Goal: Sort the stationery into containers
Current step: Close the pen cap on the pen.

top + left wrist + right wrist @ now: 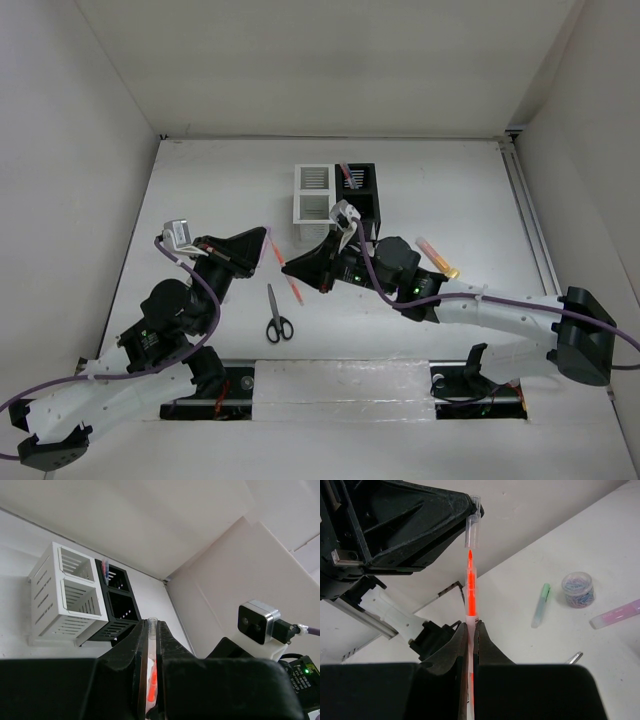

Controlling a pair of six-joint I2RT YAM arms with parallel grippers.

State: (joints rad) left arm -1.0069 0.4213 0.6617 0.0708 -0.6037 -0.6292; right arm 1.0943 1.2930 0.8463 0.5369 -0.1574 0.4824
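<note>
My right gripper (pixel 287 270) is shut on an orange pen (pixel 470 587) whose bare tip points at my left gripper (pixel 270 243). The left gripper is shut on the pen's clear cap (pixel 472 530), which sits just off the tip. In the left wrist view the cap (pixel 152 628) is pinched between the jaws. The white organizer (pixel 312 195) and the black organizer (pixel 362 195) stand side by side behind the grippers. A pink pen (pixel 347 175) stands in the black one's far compartment. Black-handled scissors (pixel 278 318) lie in front of the grippers.
An orange-yellow highlighter (pixel 437 256) lies right of the black organizer. The right wrist view shows a green pen (pixel 540 605), a small round bluish tub (pixel 578 589) and a pink highlighter (pixel 617 614) on the table. White walls enclose the table.
</note>
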